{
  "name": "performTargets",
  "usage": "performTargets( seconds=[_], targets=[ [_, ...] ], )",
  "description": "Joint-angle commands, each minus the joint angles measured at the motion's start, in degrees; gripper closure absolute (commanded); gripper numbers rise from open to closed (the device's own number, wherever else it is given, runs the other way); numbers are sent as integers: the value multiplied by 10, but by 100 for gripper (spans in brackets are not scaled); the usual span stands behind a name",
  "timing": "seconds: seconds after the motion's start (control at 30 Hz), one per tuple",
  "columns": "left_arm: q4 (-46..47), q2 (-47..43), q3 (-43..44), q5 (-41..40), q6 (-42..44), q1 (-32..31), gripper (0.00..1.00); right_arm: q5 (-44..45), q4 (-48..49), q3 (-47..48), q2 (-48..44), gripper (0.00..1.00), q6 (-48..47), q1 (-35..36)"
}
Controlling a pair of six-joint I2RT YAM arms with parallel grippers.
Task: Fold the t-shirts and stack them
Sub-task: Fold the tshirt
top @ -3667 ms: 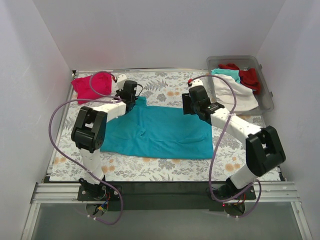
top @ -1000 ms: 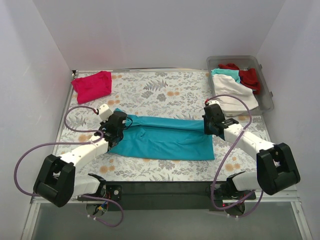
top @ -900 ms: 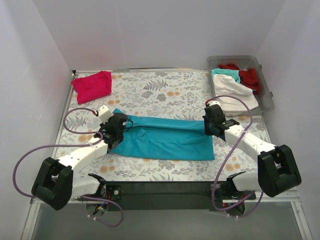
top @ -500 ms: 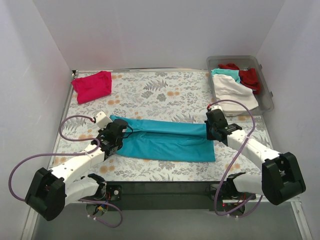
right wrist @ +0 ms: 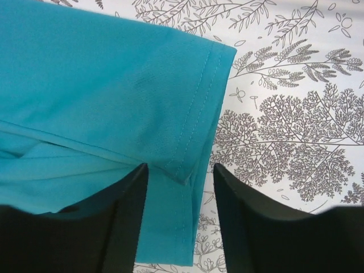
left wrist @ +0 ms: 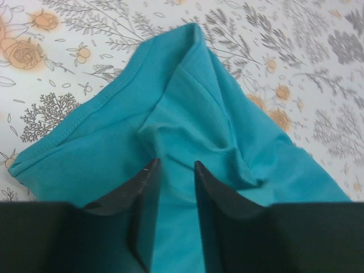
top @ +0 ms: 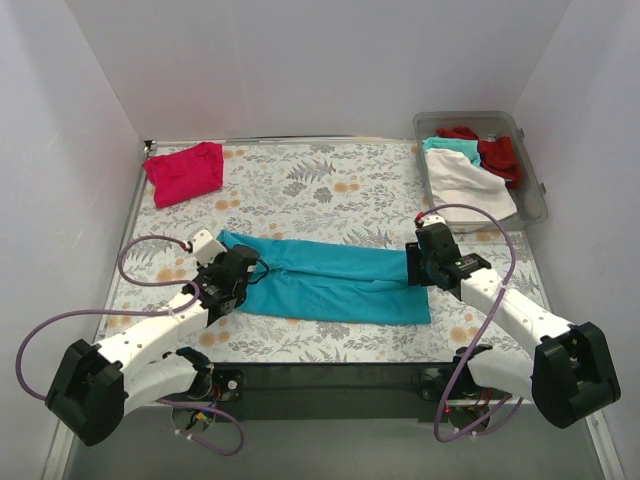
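The teal t-shirt (top: 330, 280) lies in a long band across the near middle of the table, its far part folded over toward me. My left gripper (top: 238, 272) is low over its left end. In the left wrist view the jaws (left wrist: 176, 165) stand a narrow gap apart with puckered teal cloth (left wrist: 187, 114) lying under them. My right gripper (top: 421, 264) is at the shirt's right end. Its jaws (right wrist: 181, 168) are wide apart over the folded hem corner (right wrist: 193, 170), which lies flat. A folded magenta-pink t-shirt (top: 185, 172) lies at the far left corner.
A clear plastic bin (top: 537, 195) at the far right holds white (top: 465, 185), red (top: 497, 152) and teal (top: 448, 145) shirts. The floral table cover (top: 330, 185) runs to white walls on three sides. Purple cables loop beside both arms.
Both grippers drew the shirt's far edge toward me, folding it into a narrow band. The right jaws have let go and the hem lies flat.
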Motion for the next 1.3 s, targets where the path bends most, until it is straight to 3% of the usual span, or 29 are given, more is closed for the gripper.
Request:
performTargets(
  seconds=[0.0, 0.1, 0.23, 0.3, 0.57, 0.8, 1.0, 1.27],
  targets=[
    [-31, -57, 6, -17, -23, -29, 69, -10, -14, 2, -30, 54, 2, 7],
    [-33, -102, 11, -16, -11, -38, 46, -6, -16, 14, -63, 47, 7, 8],
    [-25, -118, 25, -27, 3, -38, 35, -40, 14, 25, -67, 44, 5, 18],
    [27, -105, 25, -24, 27, -38, 30, -60, 41, 31, -54, 44, 5, 30],
    [135, 51, 82, 7, 108, -31, 29, -133, 151, 77, 27, 44, -2, 111],
    [213, 93, 60, 86, 128, 121, 29, -194, 231, 155, 137, 45, -9, 201],
    [260, 136, 79, 198, 157, 204, 29, -271, 305, 232, 253, 45, -28, 235],
    [317, 241, 105, 330, 153, 293, 30, -322, 313, 370, 395, 45, -38, 271]
  ],
)
